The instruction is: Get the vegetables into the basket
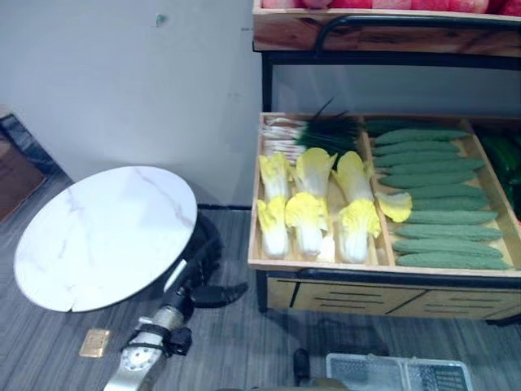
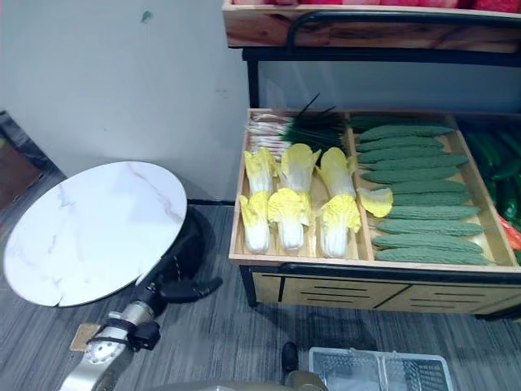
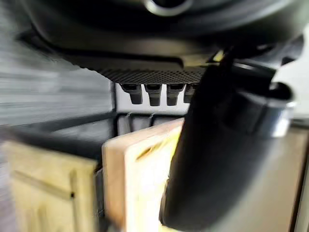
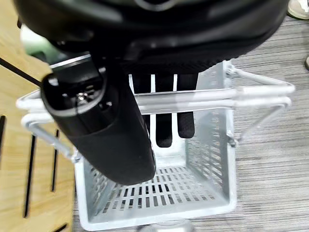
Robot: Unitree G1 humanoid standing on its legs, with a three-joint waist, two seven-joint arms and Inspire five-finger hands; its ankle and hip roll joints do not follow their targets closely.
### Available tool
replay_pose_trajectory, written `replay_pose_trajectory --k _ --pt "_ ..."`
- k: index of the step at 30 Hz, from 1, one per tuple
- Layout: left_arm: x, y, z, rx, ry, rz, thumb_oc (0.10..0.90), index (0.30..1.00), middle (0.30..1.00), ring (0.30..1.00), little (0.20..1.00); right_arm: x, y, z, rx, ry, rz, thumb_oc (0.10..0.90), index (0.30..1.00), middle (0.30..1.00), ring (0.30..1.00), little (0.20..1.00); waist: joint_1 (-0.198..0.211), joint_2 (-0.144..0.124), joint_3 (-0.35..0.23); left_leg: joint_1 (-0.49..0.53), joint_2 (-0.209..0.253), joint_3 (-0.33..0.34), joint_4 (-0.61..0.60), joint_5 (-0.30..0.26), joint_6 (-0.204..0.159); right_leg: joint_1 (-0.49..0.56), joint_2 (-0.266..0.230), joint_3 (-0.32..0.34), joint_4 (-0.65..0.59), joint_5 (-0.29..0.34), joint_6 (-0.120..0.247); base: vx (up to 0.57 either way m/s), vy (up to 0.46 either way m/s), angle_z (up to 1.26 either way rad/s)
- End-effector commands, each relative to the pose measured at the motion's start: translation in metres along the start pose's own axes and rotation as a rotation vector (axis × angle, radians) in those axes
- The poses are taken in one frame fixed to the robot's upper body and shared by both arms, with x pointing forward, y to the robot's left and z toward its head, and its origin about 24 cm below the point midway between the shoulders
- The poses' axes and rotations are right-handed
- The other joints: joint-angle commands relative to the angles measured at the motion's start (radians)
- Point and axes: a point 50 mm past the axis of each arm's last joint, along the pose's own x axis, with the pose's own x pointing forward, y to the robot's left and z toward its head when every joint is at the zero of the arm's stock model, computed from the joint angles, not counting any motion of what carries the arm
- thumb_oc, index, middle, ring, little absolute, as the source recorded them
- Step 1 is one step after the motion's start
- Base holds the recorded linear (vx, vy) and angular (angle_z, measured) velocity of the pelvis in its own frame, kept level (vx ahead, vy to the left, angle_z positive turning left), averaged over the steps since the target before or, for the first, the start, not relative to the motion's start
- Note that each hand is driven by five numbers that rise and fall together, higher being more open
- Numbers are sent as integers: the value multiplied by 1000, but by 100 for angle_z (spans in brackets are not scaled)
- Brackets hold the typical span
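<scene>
Several yellow-white cabbages (image 1: 308, 216) lie in a wooden crate (image 1: 326, 265) on a low stand, with scallions (image 1: 305, 134) behind them. Bumpy green gourds (image 1: 440, 195) fill the compartment to the right. A white basket (image 1: 399, 373) hangs from my right hand above the floor in front of the stand. In the right wrist view my right hand (image 4: 161, 123) has its fingers and thumb curled round the basket's handles (image 4: 251, 96); the basket (image 4: 203, 208) is empty. My left hand (image 1: 216, 293) is moving fast, low beside the stand's left corner, its fingers straight and holding nothing.
A round white marble table (image 1: 106, 236) stands to the left, close to my left arm. A small gold tile (image 1: 95, 342) lies on the grey floor. Darker green vegetables (image 1: 501, 155) sit at the far right. An upper shelf (image 1: 383, 32) overhangs the crate.
</scene>
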Motion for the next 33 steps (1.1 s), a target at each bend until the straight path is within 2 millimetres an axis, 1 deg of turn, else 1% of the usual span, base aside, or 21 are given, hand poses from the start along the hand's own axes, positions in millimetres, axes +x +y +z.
replay_pose_trajectory --k 1,2,5,6,7,11,17,20,21,22,23,24,26,28,30,31,32,33 --pt "4 8 36 1 -172 33 900 1000 1000 1000 1000 0 2 1 -2 20 3 400 300 300 300 300 -3 -66 -22 -115 -60 -31 -3 101 -75 182 -10 18 -81 -122 34 18 -42 34" --pt "4 7 38 -1 -182 29 900 1000 1000 1000 1000 0 4 0 -5 22 7 400 300 300 300 300 -4 -67 -23 -113 -59 -32 -3 100 -75 187 -9 18 -82 -124 33 24 -36 24" --pt "4 -1 62 7 -285 -11 900 1000 1000 1000 1000 0 9 -1 -31 18 22 400 300 300 300 300 -9 -67 -28 -104 -56 -31 -3 95 -74 196 -7 25 -84 -128 30 23 -38 5" --pt "2 -5 80 18 -372 -27 900 1000 1000 1000 1000 0 11 -1 -46 14 26 400 300 300 300 300 -10 -66 -30 -100 -54 -31 -3 91 -73 200 -7 25 -84 -131 29 16 -31 2" --pt "2 -5 80 18 -372 -27 900 1000 1000 1000 1000 0 11 -1 -47 14 26 400 300 300 300 300 -10 -66 -30 -99 -54 -31 -3 91 -73 201 -7 25 -84 -131 29 18 -31 -1" --pt "-1 -15 106 -7 -502 -57 900 1000 1000 1000 1000 0 15 -1 -72 12 31 400 300 300 300 300 -13 -64 -35 -92 -53 -32 -3 85 -73 208 -6 27 -86 -133 27 12 -24 -5" --pt "-3 -30 135 10 -644 -120 900 1000 1000 1000 1000 0 19 -1 -107 6 35 400 300 300 300 300 -23 -58 -41 -84 -50 -29 -3 78 -73 218 -6 30 -87 -138 26 3 -5 -1" --pt "-1 -38 143 22 -674 -153 900 1000 1000 1000 1000 0 19 -3 -122 7 34 400 300 300 300 300 -30 -54 -46 -81 -49 -26 -3 74 -73 223 -6 34 -87 -140 25 0 0 0" --pt "-1 -44 150 54 -699 -190 900 1000 1000 1000 1000 1 20 -1 -128 2 35 400 300 300 300 300 -35 -51 -48 -81 -47 -24 -3 72 -73 222 -6 37 -87 -140 26 0 0 0" --pt "0 -44 150 55 -700 -191 900 1000 1000 1000 1000 1 20 0 -128 1 35 400 300 300 300 300 -35 -51 -47 -86 -48 -24 -3 80 -74 217 -6 37 -87 -133 27 0 0 0" --pt "0 -44 150 55 -700 -191 900 1000 1000 1000 1000 1 20 -1 -128 2 35 400 300 300 300 300 -34 -52 -47 -81 -47 -24 -3 72 -73 222 -6 37 -87 -140 26 0 0 0" --pt "0 -50 157 89 -729 -220 900 1000 1000 1000 1000 1 20 1 -142 -4 34 400 300 300 300 300 -41 -48 -47 -86 -47 -21 -3 79 -74 218 -6 41 -87 -133 28 -1 -17 -5" --pt "0 -56 165 147 -768 -247 900 1000 1000 1000 1000 1 21 4 -149 -9 34 400 300 300 300 300 -47 -44 -49 -80 -45 -15 -3 68 -74 222 -6 44 -87 -141 28 6 -20 -8" --pt "3 -62 169 186 -786 -270 900 1000 1000 1000 1000 1 21 6 -157 -15 36 400 300 300 300 300 -53 -42 -49 -83 -44 -8 -3 74 -75 218 -6 50 -87 -133 30 -7 -18 -10" --pt "8 -68 174 285 -803 -288 900 1000 1000 1000 1000 1 23 10 -175 -28 40 400 300 300 300 300 -66 -35 -54 -81 -43 1 -3 70 -76 218 -6 59 -87 -134 30 7 -13 -9" --pt "9 -69 174 285 -804 -288 900 1000 1000 1000 1000 1 23 10 -174 -28 40 400 300 300 300 300 -64 -35 -53 -80 -43 1 -3 70 -76 218 -6 59 -87 -134 30 10 -8 -7" --pt "15 -77 181 414 -830 -314 900 1000 1000 1000 1000 1 24 18 -186 -54 44 400 300 300 300 300 -76 -29 -56 -81 -43 7 -3 68 -76 215 -5 67 -87 -133 31 10 0 -5" --pt "16 -80 182 422 -842 -314 900 1000 1000 1000 1000 1 31 23 -198 -79 55 400 300 300 300 300 -77 -25 -59 -81 -43 10 -3 69 -76 215 -6 71 -87 -132 31 10 0 -7"
